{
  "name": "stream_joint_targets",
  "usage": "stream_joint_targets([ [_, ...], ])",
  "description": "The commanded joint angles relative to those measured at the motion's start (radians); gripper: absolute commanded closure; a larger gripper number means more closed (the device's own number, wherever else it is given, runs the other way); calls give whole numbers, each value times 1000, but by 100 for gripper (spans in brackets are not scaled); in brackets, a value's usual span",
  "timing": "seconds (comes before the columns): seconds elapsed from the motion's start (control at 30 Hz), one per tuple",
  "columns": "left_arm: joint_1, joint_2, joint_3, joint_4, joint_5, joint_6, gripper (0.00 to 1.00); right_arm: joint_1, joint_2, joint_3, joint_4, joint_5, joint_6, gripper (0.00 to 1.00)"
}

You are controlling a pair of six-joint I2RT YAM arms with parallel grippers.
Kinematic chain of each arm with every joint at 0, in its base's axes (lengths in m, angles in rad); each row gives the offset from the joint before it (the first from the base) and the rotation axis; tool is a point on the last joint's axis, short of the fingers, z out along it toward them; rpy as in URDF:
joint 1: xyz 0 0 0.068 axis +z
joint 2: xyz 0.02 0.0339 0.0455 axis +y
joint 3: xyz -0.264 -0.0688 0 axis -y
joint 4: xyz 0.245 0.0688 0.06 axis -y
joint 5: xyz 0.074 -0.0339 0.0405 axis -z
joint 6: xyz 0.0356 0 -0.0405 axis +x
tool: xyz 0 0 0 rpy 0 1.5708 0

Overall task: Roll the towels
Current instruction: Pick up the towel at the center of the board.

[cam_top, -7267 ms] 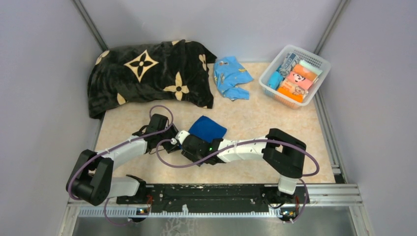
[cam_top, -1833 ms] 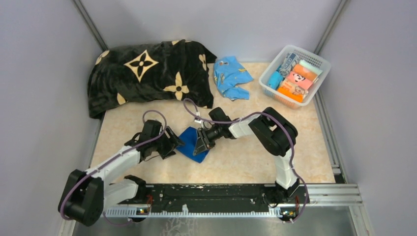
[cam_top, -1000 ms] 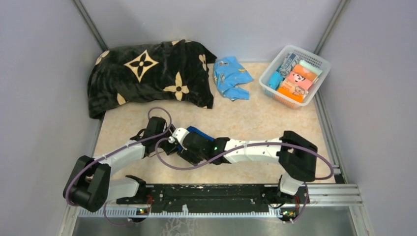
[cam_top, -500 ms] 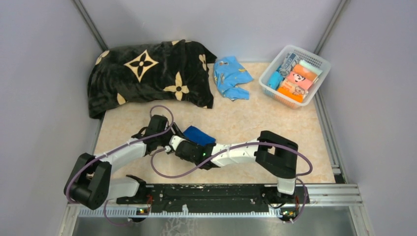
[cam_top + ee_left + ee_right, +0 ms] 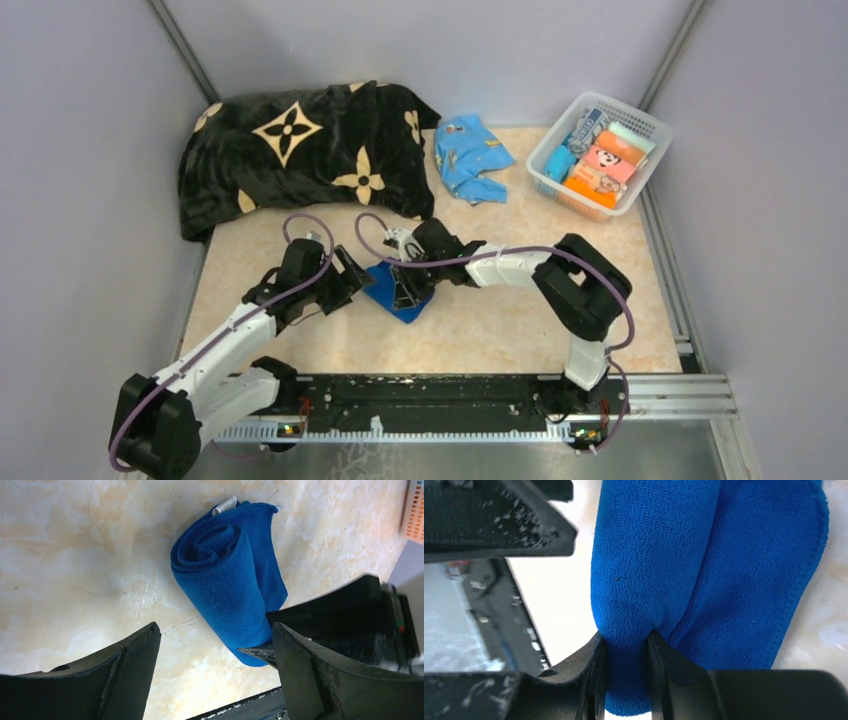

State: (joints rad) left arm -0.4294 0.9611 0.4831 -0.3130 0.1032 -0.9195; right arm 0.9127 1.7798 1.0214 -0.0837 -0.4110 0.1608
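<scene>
- Right gripper point(image 5: 626, 639): jaws drawn in to a narrow gap and pinched on the near end of the partly rolled royal-blue terry towel point(image 5: 649, 555). The fabric bulges between the finger pads.
- Left gripper point(image 5: 215, 630): jaws spread wide, holding nothing. The roll lies in front of the gap, apart from both fingers.
- Hazard 1: the pinch appears to take only one end of the roll. A pull or lift from there would likely telescope the coil or let it unwind.
- Hazard 2: the outer flap, with its white label point(image 5: 225, 505), lies flat beside the coil and is not yet wound in. Letting go now would probably leave a loose roll that springs open.
- Hazard 3: the two grippers sit just beside each other over the cloth. A careless closing or sweep of the left one could strike the right fingers or snag the roll.
- Position: the towel rests on the beige marbled table top point(image 5: 500, 300), between the two grippers, its coiled end facing the left wrist camera.
- Surroundings: the crumpled turquoise cloth with small print point(image 5: 470, 155) lies well apart near the far edge, unrolled, beside the black blanket with cream flower motifs point(image 5: 300, 150).
</scene>
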Motion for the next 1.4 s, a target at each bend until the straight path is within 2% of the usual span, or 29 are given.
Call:
stream_joint_targets([
  [0.0,3,-23,-42,1,36,-15,12,-87,118,-61,162,-491,216,75],
  [0.13,4,7,-59,76,65,-25,13,-167,219,-104,378,-669,397,75],
  [0.23,5,57,-44,119,69,-22,15,-206,281,-136,521,-713,502,74],
  [0.4,6,168,-2,176,65,-3,19,-266,381,-240,868,-746,776,72],
  [0.5,5,253,19,203,72,5,22,-275,401,-267,945,-741,822,69],
  [0.6,4,324,43,209,79,11,26,-274,370,-266,862,-712,759,63],
  [0.67,3,359,47,204,77,13,30,-274,316,-248,702,-662,643,56],
  [0.77,4,390,37,203,71,14,33,-274,205,-191,320,-516,405,46],
  [0.93,2,439,26,206,68,18,35,-259,20,-157,59,-227,247,38],
  [1.13,-1,491,35,197,69,25,35,-106,-217,-105,-119,243,97,36],
  [1.23,-2,504,40,188,62,29,35,12,-273,-75,-147,470,26,35],
  [1.37,-3,514,39,182,57,34,35,148,-281,-31,-133,650,-72,32],
])
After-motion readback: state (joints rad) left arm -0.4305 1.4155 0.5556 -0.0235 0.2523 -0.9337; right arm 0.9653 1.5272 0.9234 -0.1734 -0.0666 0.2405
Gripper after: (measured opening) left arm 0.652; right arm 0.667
